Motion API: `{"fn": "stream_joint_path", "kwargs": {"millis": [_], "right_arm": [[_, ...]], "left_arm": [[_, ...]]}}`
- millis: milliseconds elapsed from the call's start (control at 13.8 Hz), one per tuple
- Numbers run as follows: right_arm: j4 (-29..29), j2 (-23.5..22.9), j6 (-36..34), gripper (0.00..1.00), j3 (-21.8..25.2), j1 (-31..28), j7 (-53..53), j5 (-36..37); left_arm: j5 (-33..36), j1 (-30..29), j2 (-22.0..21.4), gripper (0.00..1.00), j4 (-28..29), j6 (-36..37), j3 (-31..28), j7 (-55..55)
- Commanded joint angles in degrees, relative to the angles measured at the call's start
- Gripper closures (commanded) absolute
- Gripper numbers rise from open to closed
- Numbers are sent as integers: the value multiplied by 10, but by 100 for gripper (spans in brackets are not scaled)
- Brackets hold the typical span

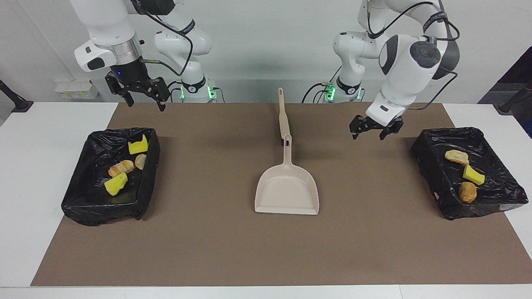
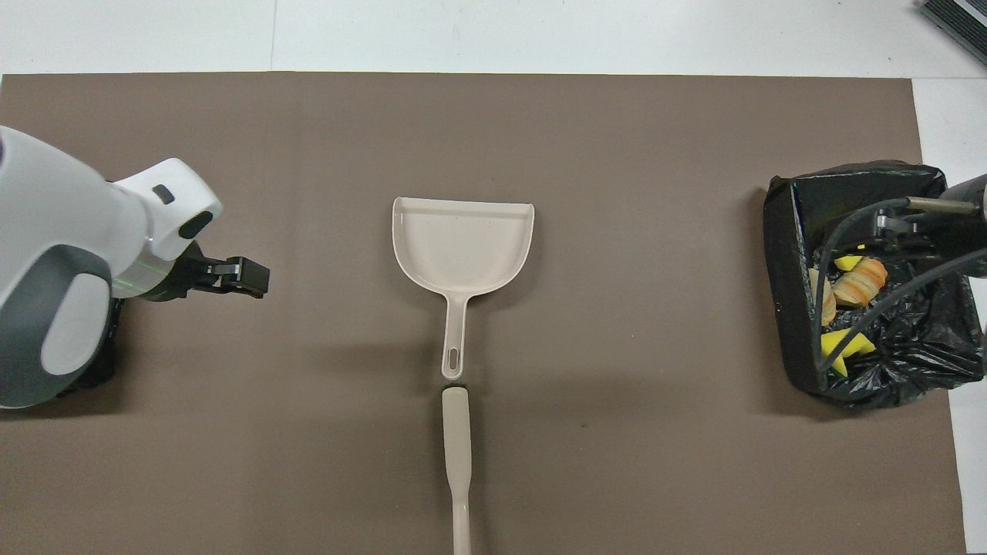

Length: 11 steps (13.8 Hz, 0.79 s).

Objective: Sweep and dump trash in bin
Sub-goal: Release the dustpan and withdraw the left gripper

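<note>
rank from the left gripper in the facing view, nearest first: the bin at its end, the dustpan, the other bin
From the left gripper:
1. Bin at the left arm's end, just beside it.
2. Dustpan, mid-table.
3. Bin at the right arm's end, below the right gripper.

Four scraps (image 1: 124, 166) lying in one black-lined bin (image 1: 75, 199). Three more (image 1: 464, 172) in the other bin (image 1: 511, 195). Yellow sponge chunks and tan bread-like pieces.

White table (image 1: 50, 166), brown mat (image 1: 232, 249) over it: beige dustpan (image 1: 286, 191) and stick (image 1: 283, 118) at mid-mat (handles end to end); two black-lined bins (image 1: 141, 182) (image 1: 428, 166), one toward each arm's end.
</note>
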State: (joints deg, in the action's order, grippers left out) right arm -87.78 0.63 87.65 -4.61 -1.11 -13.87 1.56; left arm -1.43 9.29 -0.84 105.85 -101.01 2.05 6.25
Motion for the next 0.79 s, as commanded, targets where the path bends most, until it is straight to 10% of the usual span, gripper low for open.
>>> {"fn": "stream_joint_path", "kwargs": {"millis": [0, 361, 722], "right_arm": [[3, -2, 4, 0, 0, -4, 6, -9], [2, -2, 9, 0, 0, -5, 7, -8], [2, -1, 9, 0, 0, -7, 7, -9]], "left_arm": [[18, -31, -2, 0, -54, 55, 8, -21], [20, -53, -2, 0, -180, 181, 7, -22], [25, -63, -20, 0, -173, 170, -6, -32]]}}
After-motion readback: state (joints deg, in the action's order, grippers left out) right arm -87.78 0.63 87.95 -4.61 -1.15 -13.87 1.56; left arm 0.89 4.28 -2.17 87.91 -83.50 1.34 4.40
